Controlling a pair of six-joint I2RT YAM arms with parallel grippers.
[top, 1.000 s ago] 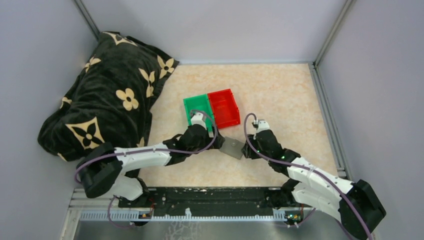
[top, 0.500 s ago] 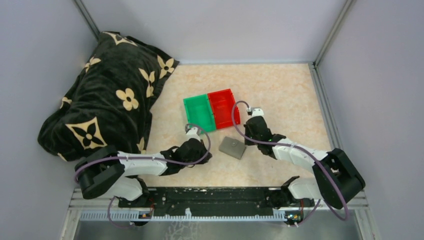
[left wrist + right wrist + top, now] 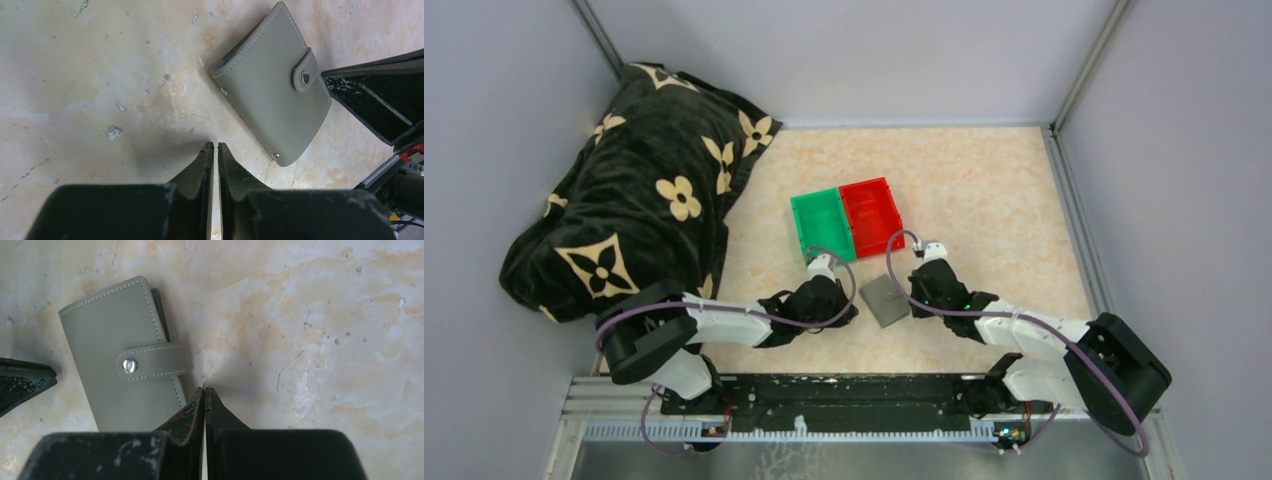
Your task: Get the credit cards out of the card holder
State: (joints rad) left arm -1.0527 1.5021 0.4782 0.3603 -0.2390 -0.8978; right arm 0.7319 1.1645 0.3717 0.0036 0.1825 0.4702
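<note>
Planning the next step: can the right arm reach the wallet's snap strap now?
Probably yes. The strap faces up on the closed wallet, uncovered, and the shut right claw sits just beside it; it must open first.

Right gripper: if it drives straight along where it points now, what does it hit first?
Probably bare table. The shut right gripper aims at the surface just beside the wallet, narrowly missing its strap edge; depth is hard to judge.
</note>
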